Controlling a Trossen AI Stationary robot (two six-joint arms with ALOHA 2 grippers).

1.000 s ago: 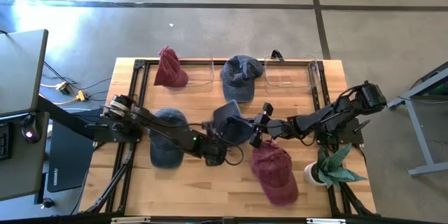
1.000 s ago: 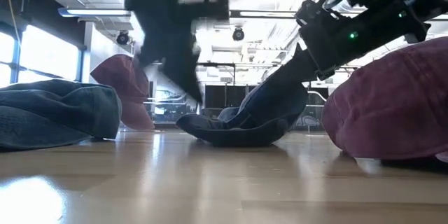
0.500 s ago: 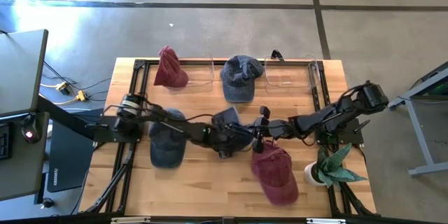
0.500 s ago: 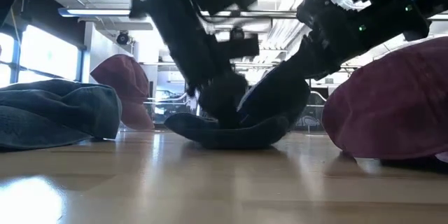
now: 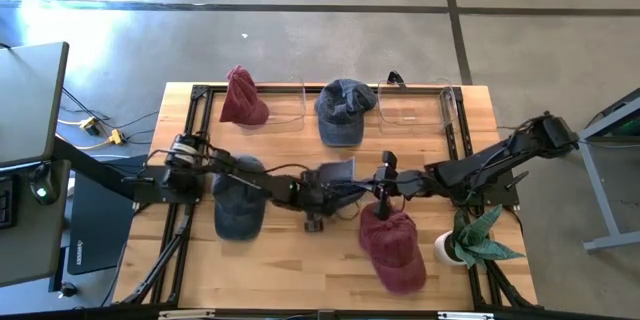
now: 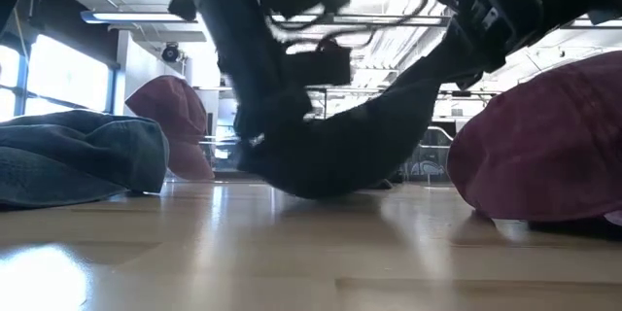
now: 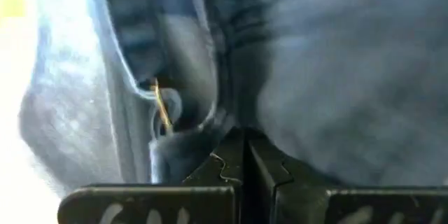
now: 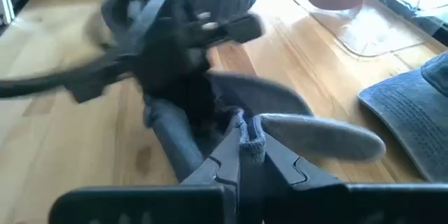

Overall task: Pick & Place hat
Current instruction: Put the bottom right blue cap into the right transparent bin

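A blue denim cap [image 5: 337, 174] hangs between my two grippers at the table's middle; in the low view the cap [image 6: 340, 155] sags between them. My left gripper [image 5: 325, 192] reaches in from the left and is shut and empty, pressing into the cap. My right gripper [image 5: 374, 187] comes from the right and is shut on the cap's edge. Four other hats rest on the table: a maroon one [image 5: 241, 97] and a denim one [image 5: 343, 108] at the far side, a denim one [image 5: 238, 198] under the left arm, and a maroon one [image 5: 392, 246] near the right. My left gripper presses into the denim cap's crown cloth [image 7: 234, 129] with its two shut fingers, coming steeply down from the table's left. The cap hangs from the right gripper. My right gripper pinches the cap's edge [image 8: 246, 127] beside the brim [image 8: 318, 138] between its two fingertips, coming from the table's right and held higher than the left gripper. The cap droops below it; whether its lowest part [image 6: 316, 187] touches the table I cannot tell.
Clear plastic trays [image 5: 415, 106] stand along the far edge. A small white pot with a green plant [image 5: 472, 241] sits near the right front corner, beside the maroon hat. Bare wood lies along the near edge [image 5: 290, 270].
My left gripper has moved down and pressed into the denim cap. My right gripper has drawn back toward the table's right and risen, pulling its side of the cap up.
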